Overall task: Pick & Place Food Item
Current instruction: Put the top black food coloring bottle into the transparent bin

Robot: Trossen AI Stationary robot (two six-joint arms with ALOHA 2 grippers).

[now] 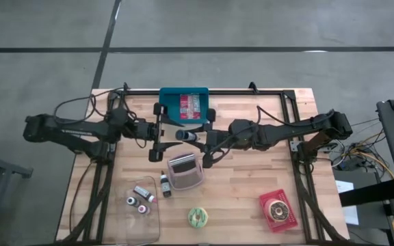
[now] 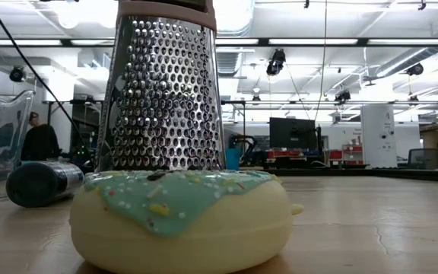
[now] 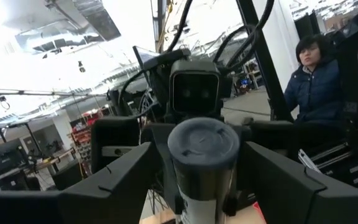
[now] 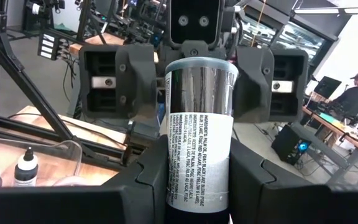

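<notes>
Canister (image 1: 185,135) pinched in right gripper (image 1: 195,137), held mid-worktop (image 1: 252,178), left gripper (image 1: 161,132) spread wide around its far end.

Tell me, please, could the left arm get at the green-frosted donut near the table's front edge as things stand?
Probably yes: the left gripper is open and holds nothing, and the green-frosted donut lies in the open, though the box grater stands between them and needs skirting.

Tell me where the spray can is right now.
In the high view the spray can lies mid-table between the two grippers, just in front of the teal tray and behind the grater; the right gripper holds it, and the left gripper stands open.
</notes>
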